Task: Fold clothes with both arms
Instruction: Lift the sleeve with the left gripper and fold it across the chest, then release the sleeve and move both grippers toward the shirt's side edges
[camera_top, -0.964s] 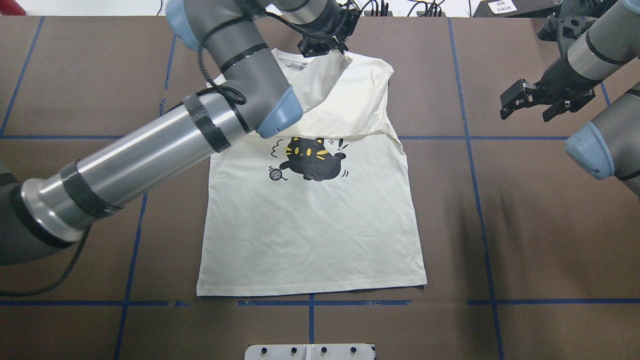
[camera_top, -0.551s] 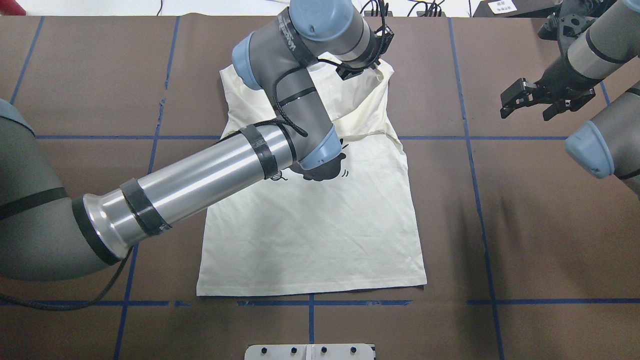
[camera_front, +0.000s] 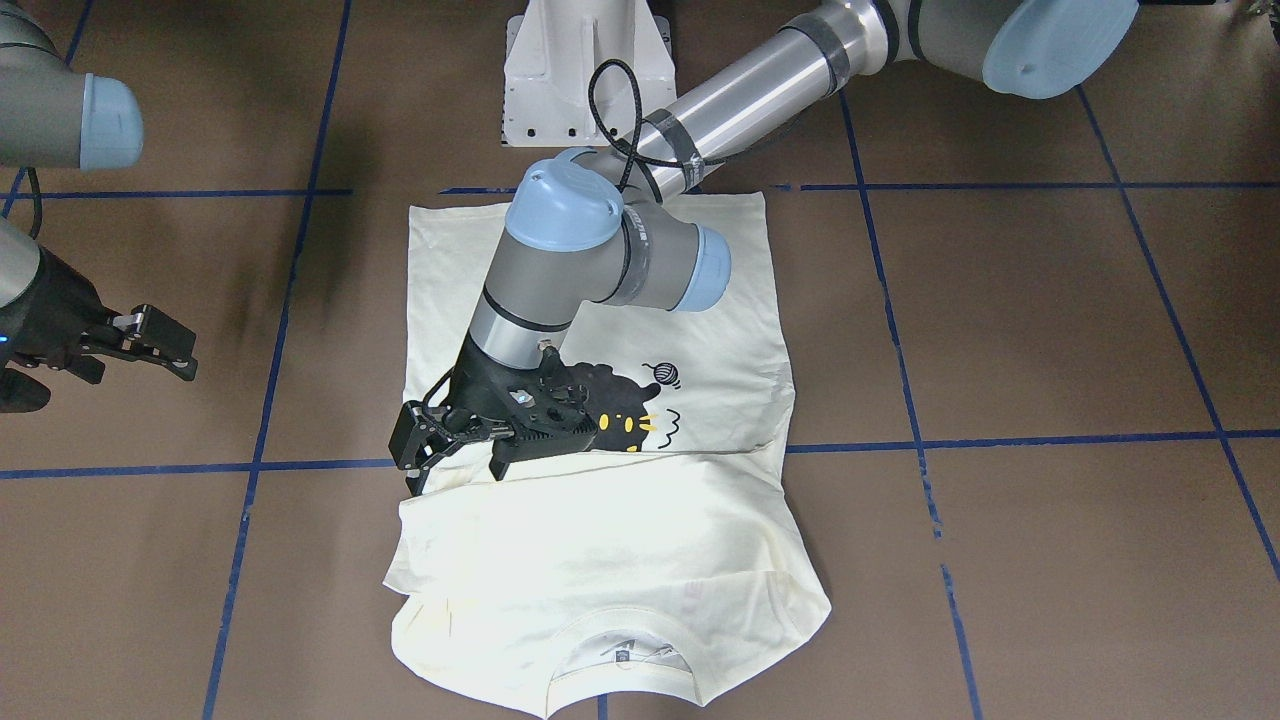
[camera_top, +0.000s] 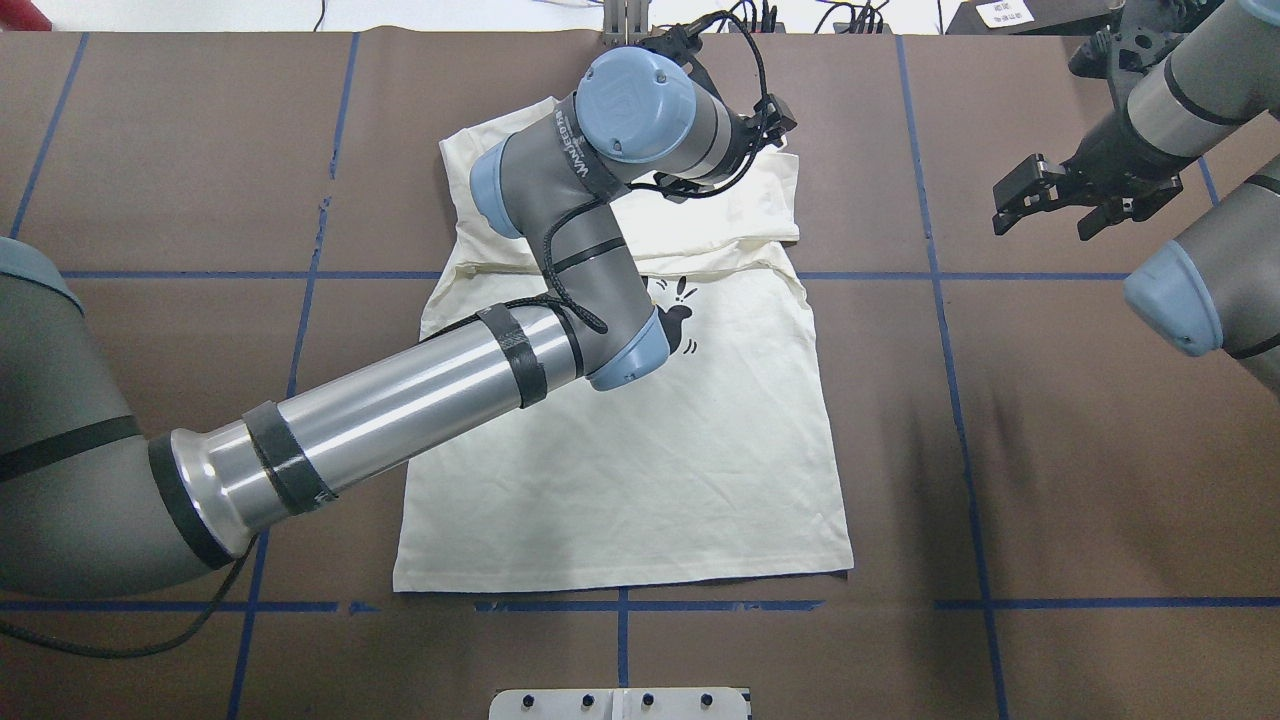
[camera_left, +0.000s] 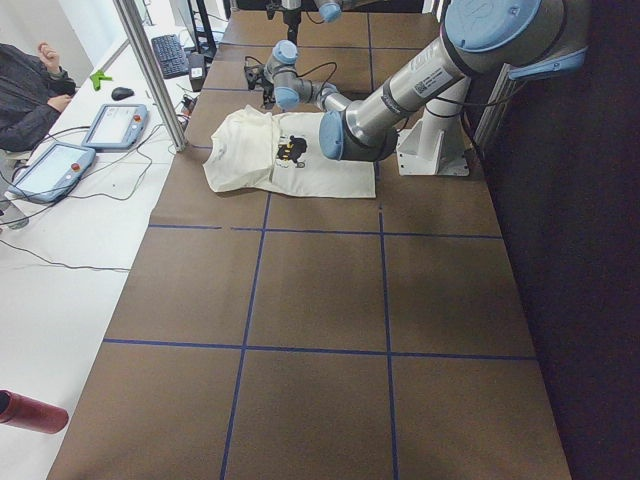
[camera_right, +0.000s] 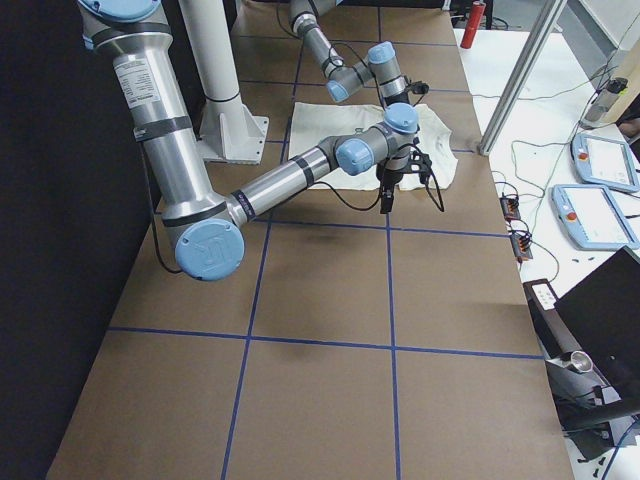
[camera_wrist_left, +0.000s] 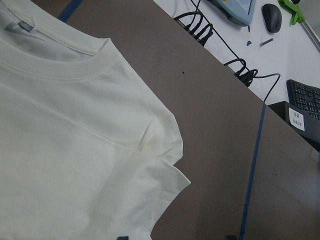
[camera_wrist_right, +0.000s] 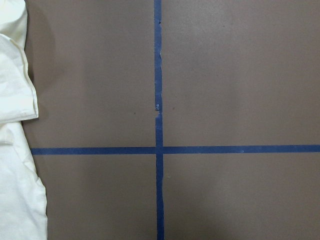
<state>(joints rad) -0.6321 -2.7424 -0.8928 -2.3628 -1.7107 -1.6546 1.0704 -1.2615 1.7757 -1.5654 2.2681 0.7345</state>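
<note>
Shirt (camera_top: 620, 480) is lying flat on table (camera_top: 1050, 450), print up, sleeve cloth folded across chest. Left gripper (camera_front: 452, 452) is hovering at that fold, fingers spread, gripping nothing. Right gripper (camera_top: 1058, 195) is hanging well aside, spread wide and empty. Next fold is probably needing both arms pinching matching corners evenly.

No legible txt; lettering on left arm (camera_top: 400, 400) too blurry.

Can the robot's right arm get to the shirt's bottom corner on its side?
Probably yes. The right gripper hangs open over bare table beside the T-shirt, with nothing between it and that corner. The left arm crosses the shirt farther up.
</note>
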